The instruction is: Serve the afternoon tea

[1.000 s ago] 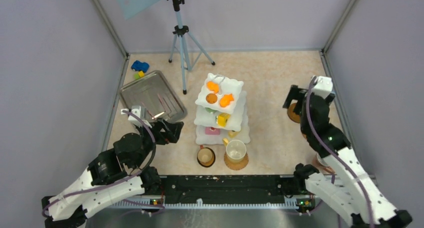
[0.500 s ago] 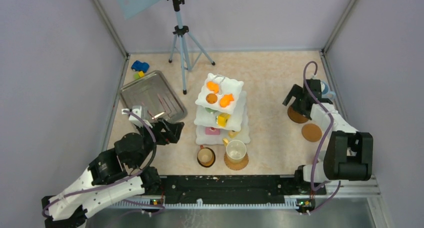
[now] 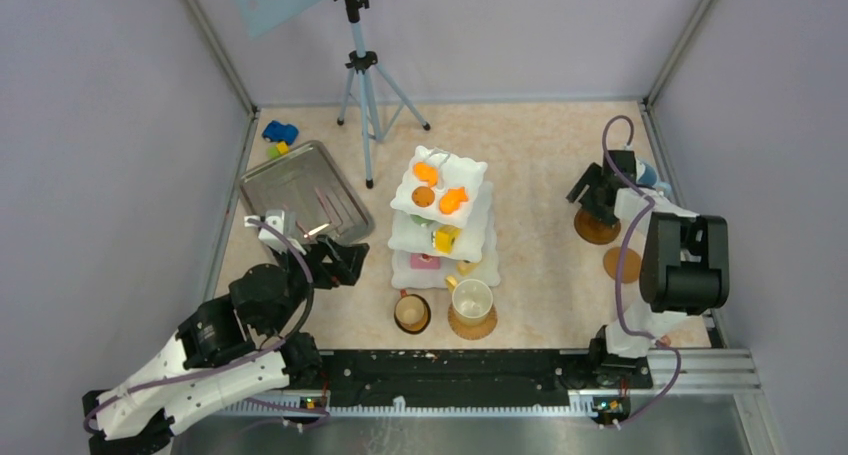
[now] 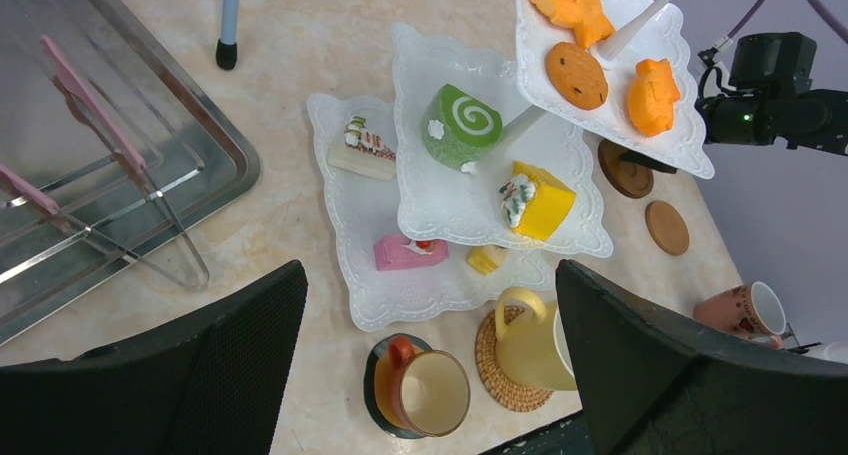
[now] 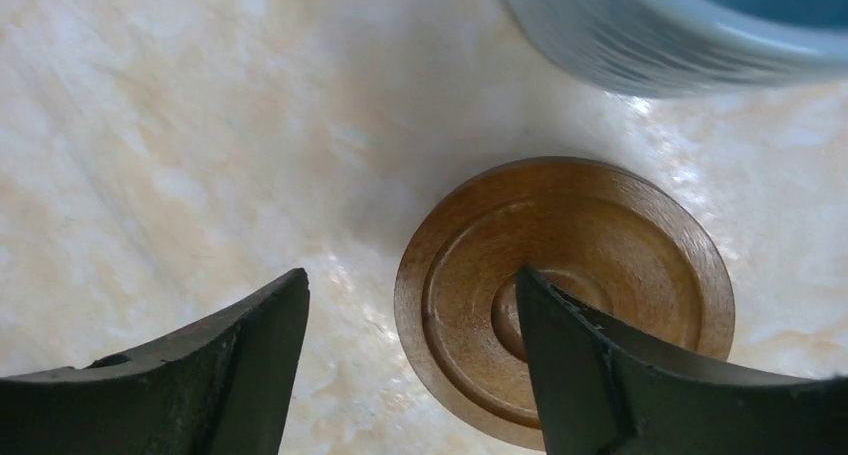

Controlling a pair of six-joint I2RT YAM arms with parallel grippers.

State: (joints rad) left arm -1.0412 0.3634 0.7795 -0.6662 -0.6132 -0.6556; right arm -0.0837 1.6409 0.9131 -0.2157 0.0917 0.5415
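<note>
The brown wooden coaster (image 5: pixel 600 245) lies flat on the table (image 3: pixel 540 155). Its left rim sits in the gap between the fingers of the right gripper (image 5: pixel 408 275). The right finger (image 5: pixel 620 375) crosses over the coaster's centre, and the left one stands off it over bare surface. Those fingers are spread wide and grip nothing; whether they touch the coaster cannot be told. Just beyond the fingertips stands the blue mug (image 5: pixel 680 25). A lighter coaster (image 3: pixel 618 265) lies back toward that arm's base.

The left gripper (image 4: pixel 430 275) hangs with its fingers wide apart and empty. Framed between them are the white three-tier stand (image 4: pixel 360 215) with a pink pastry (image 4: pixel 405 253) on its lowest tier, the brown mug (image 4: pixel 425 390), and the cream mug (image 4: pixel 535 340) on a woven coaster (image 4: pixel 495 375). Beyond its right finger a pinkish mug (image 4: pixel 745 310) stands upright. Beyond its left finger sits the steel tray (image 4: pixel 150 155).
</note>
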